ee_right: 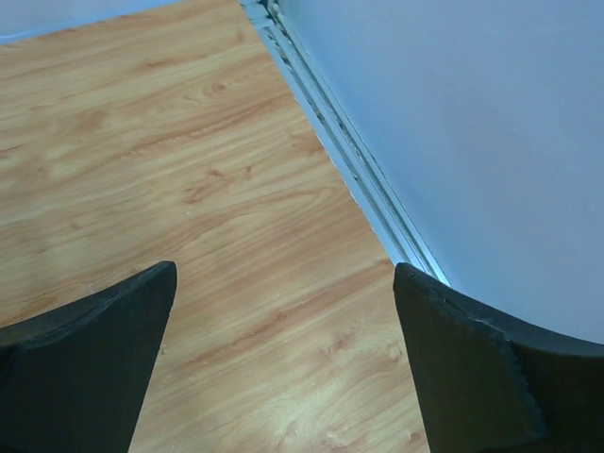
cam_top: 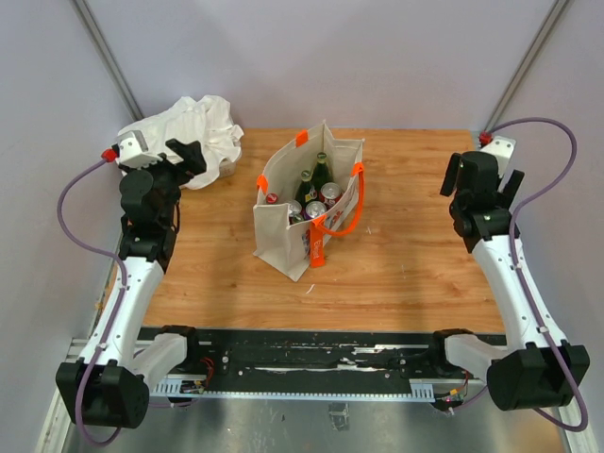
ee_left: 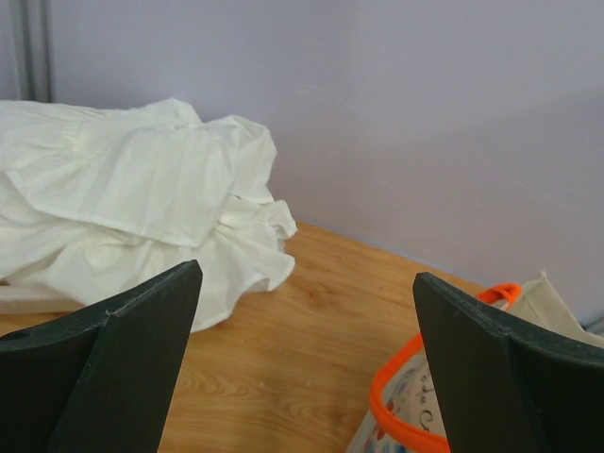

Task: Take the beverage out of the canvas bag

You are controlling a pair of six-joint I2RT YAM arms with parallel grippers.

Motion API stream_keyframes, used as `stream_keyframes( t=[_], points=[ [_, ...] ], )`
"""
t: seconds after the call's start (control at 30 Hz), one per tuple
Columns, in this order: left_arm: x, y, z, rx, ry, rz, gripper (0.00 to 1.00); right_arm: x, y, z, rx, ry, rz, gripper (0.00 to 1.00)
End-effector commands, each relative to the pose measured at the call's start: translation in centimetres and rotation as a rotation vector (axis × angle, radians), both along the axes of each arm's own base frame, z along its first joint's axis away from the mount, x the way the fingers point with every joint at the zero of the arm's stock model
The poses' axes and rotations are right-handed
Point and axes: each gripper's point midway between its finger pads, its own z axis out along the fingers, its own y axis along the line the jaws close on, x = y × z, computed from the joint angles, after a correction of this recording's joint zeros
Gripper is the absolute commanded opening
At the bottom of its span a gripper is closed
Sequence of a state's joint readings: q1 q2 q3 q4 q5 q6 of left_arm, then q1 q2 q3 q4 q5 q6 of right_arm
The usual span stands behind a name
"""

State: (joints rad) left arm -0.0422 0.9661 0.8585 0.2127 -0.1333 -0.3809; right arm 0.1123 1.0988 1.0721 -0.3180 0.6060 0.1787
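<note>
The left white-and-black arm (cam_top: 132,274) rises from its base with the elbow bent, its left black two-finger gripper (ee_left: 307,274) spread wide and holding nothing; the right white-and-black arm (cam_top: 514,283) mirrors it, its right black two-finger gripper (ee_right: 285,269) equally wide and empty

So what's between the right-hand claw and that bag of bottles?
Nothing: in the top view, only bare wooden table lies between the right gripper and the canvas bag. The right wrist view shows bare wood too.
</note>
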Motion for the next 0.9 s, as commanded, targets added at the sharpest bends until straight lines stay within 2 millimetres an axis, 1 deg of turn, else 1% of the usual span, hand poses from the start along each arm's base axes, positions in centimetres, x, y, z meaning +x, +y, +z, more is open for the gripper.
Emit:
stream_keyframes(
  t=[0.0, 0.03, 0.1, 0.17, 0.2, 0.23, 0.27, 0.33, 0.37, 0.43, 0.53, 0.57, 0.63, 0.7, 0.87],
  points=[
    [0.1, -2.6, 0.5, -0.049, -0.003, -0.142, 1.00, 1.4, 3.1, 4.0, -0.065, -0.090, 0.132, 0.99],
    [0.4, -2.6, 0.2, -0.068, 0.017, -0.138, 1.00, 1.8, 3.9, 4.6, -0.070, -0.100, 0.164, 0.99],
    [0.7, -3.2, -0.1, -0.046, 0.031, -0.175, 1.00, 2.6, 5.7, 5.5, -0.065, -0.126, 0.240, 0.99],
    [0.8, -3.9, -0.5, -0.033, 0.033, -0.216, 1.00, 3.4, 7.6, 6.3, -0.043, -0.156, 0.310, 0.98],
    [0.8, -4.0, -0.7, -0.035, 0.030, -0.224, 1.00, 3.7, 8.8, 6.7, -0.033, -0.167, 0.350, 0.99],
    [0.8, -4.1, -1.0, -0.039, 0.035, -0.225, 1.00, 4.0, 9.6, 7.1, -0.028, -0.178, 0.372, 0.98],
    [0.9, -4.2, -1.3, -0.039, 0.042, -0.227, 1.00, 4.3, 11.1, 7.5, -0.017, -0.189, 0.428, 0.99],
    [1.1, -4.5, -2.0, -0.028, 0.072, -0.228, 1.00, 4.9, 13.3, 8.3, -0.019, -0.202, 0.500, 1.00],
    [1.1, -4.8, -2.3, -0.010, 0.085, -0.229, 1.00, 5.2, 14.5, 8.5, -0.022, -0.202, 0.536, 0.97],
    [0.9, -6.2, -2.6, 0.045, 0.094, -0.249, 1.00, 5.5, 17.1, 9.1, -0.025, -0.207, 0.620, 0.90],
    [0.4, -8.8, -2.6, 0.104, 0.080, -0.306, 0.96, 5.6, 21.0, 9.1, -0.013, -0.203, 0.750, 0.75],
    [0.3, -9.6, -2.7, 0.111, 0.078, -0.328, 0.94, 5.5, 22.3, 9.3, -0.004, -0.208, 0.795, 0.72],
    [0.0, -10.9, -3.1, 0.110, 0.082, -0.367, 0.93, 5.1, 24.5, 9.0, 0.010, -0.206, 0.872, 0.67],
    [-0.2, -11.5, -3.5, 0.104, 0.091, -0.387, 0.93, 4.7, 26.5, 8.5, 0.029, -0.201, 0.940, 0.67],
    [-0.6, -12.1, -4.6, 0.100, 0.118, -0.409, 0.94, 3.6, 31.2, 6.5, 0.077, -0.151, 1.098, 0.66]
  ],
)
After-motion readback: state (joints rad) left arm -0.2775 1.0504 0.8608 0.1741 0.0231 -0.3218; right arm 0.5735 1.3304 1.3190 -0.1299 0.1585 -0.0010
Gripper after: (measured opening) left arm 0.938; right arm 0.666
